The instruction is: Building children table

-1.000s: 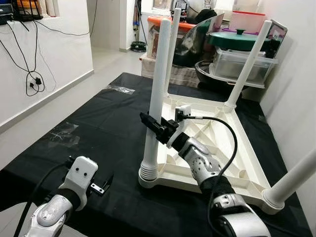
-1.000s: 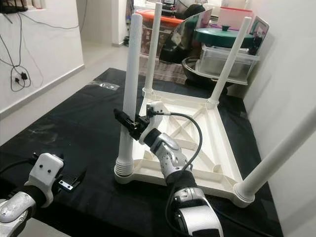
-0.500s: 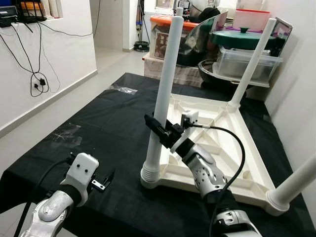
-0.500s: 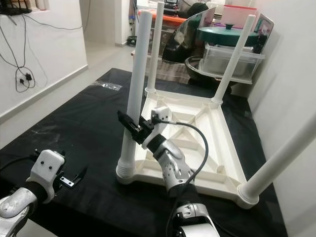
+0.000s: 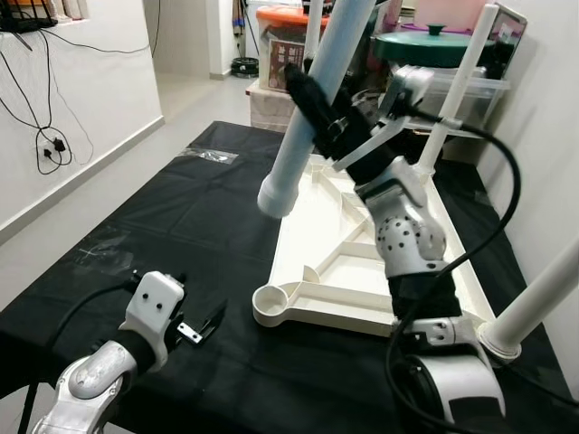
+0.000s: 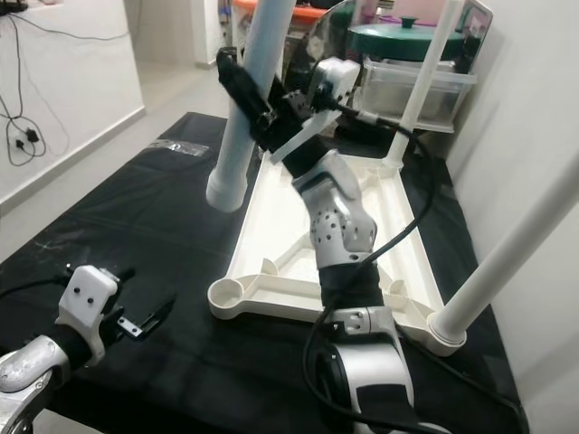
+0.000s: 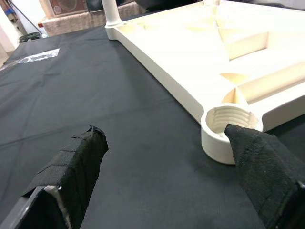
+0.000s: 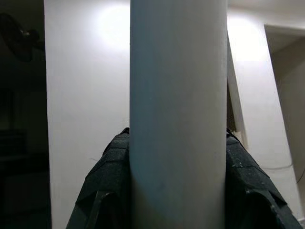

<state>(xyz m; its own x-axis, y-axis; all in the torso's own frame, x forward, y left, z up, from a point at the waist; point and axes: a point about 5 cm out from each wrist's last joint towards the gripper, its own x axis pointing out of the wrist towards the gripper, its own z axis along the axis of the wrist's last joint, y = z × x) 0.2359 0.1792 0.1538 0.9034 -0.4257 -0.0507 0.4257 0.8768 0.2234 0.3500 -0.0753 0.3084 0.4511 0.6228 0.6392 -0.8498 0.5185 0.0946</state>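
Above the black-covered bench (image 5: 136, 226), the right gripper (image 5: 312, 99) clamps one tilted white table leg (image 5: 303, 145), lifted clear of the upturned cream tabletop (image 5: 353, 271), where three legs stand upright. The left gripper (image 7: 162, 162) hangs open near the empty corner socket (image 7: 228, 129).

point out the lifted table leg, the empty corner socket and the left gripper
lifted table leg (image 5: 298, 149), left eye view, lower shaft
empty corner socket (image 7: 228, 125), left wrist view, threaded rim
left gripper (image 5: 204, 325), left eye view, between fingertips
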